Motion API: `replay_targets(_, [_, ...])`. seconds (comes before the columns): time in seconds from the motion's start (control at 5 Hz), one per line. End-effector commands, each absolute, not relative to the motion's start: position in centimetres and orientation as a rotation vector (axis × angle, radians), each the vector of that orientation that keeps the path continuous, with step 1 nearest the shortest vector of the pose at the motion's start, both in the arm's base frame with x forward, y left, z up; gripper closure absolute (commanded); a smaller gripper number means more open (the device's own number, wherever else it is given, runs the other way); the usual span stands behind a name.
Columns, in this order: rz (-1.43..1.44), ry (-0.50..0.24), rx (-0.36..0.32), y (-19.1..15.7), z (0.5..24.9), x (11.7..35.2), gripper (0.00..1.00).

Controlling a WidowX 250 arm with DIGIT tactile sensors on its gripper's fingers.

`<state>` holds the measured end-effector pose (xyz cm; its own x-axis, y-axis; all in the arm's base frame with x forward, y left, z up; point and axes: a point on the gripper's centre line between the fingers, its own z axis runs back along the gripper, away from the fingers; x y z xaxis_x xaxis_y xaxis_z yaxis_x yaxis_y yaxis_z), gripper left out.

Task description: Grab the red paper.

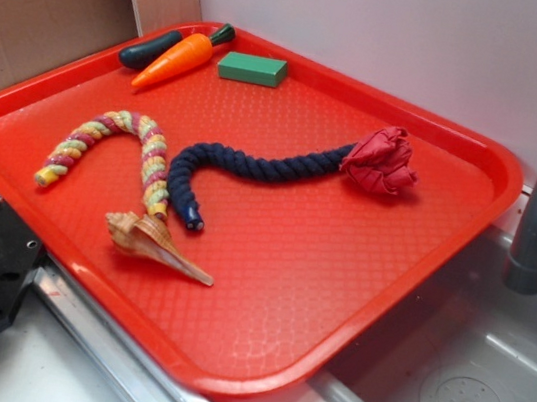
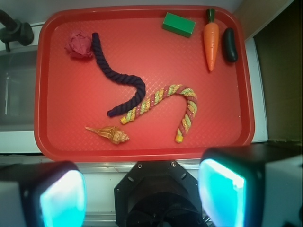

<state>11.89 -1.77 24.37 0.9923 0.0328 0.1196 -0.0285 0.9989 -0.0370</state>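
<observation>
Exterior view: the red paper point(image 1: 380, 162) lies crumpled on the red tray point(image 1: 334, 302), toward its far right corner, touching one end of the navy rope point(image 1: 243, 169). As a rounded wad it has no clear long axis or heading.

Wrist view: the gripper point(image 2: 142, 194) hangs well above the tray's near edge, jaws apart and empty, probably positioned to survey. The red paper appears upper left, well apart from the jaws.
</observation>
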Motion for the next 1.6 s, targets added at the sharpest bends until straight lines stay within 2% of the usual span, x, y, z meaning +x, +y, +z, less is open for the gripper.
replay_targets(0.0, [0.031,-0.12,-0.035,-1.8,24.4,11.9,0.0])
replay_targets(0.2, [-0.102,-0.093,-0.025,-2.5,19.4,16.9,0.0])
replay_targets(0.4, [-0.264,-0.182,-0.011,-5.4,15.8,22.1,0.0])
replay_targets(0.6, [-0.448,-0.284,-0.094,-8.9,13.2,26.6,0.0])
replay_targets(0.8, [-0.563,-0.354,-0.055,-11.8,11.1,30.5,0.0])
replay_targets(1.4, [-0.563,-0.354,-0.055,-11.8,11.1,30.5,0.0])
